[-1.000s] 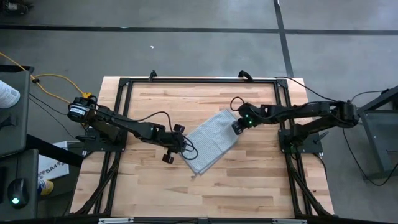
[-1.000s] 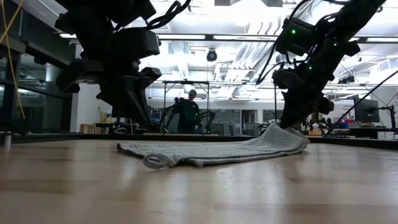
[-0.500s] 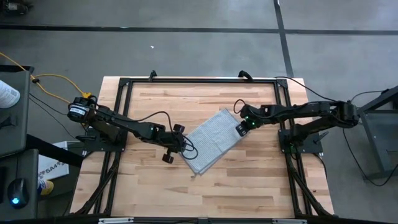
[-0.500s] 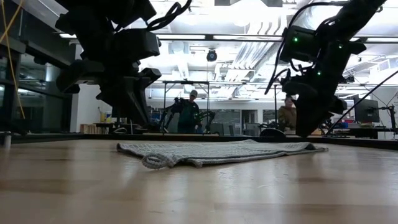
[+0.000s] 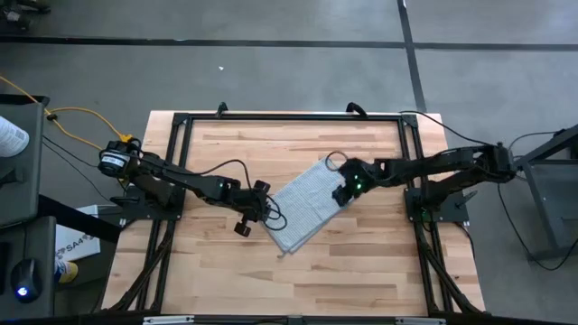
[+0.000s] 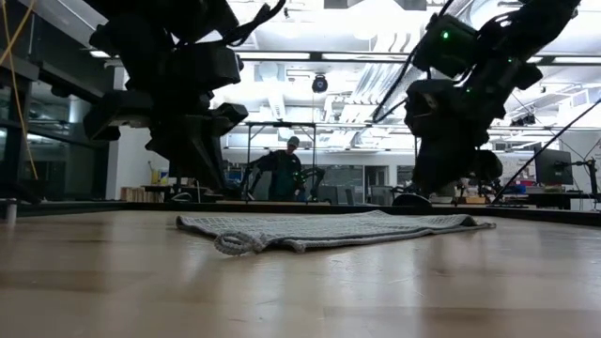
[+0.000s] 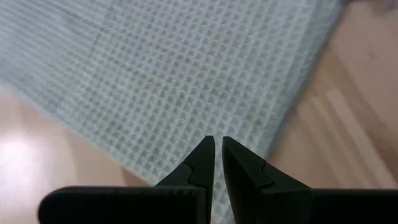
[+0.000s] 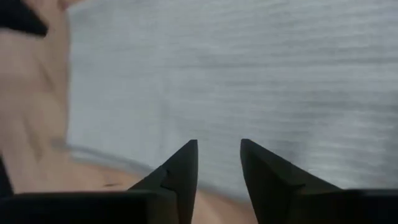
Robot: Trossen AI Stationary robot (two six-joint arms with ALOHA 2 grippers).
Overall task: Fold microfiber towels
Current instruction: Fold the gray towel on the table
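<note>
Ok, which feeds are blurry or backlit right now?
Right wrist view: towel smeared, weave unreadable. Left wrist view: towel weave soft but visible. Low view: bright ceiling lights silhouette both arms, with glare on the table. High view: evenly lit and sharp.

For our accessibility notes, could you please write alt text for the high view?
A grey-blue towel lies flat and askew mid wooden table. The left tool sits at its left edge; the right tool, open, hovers over its right edge.

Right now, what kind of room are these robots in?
Probably a robotics lab or workshop: a butcher-block wooden table with two dark robot arms, bare grey concrete floor, and a big open room with strip ceiling lights where a person stands at more equipment.
</note>
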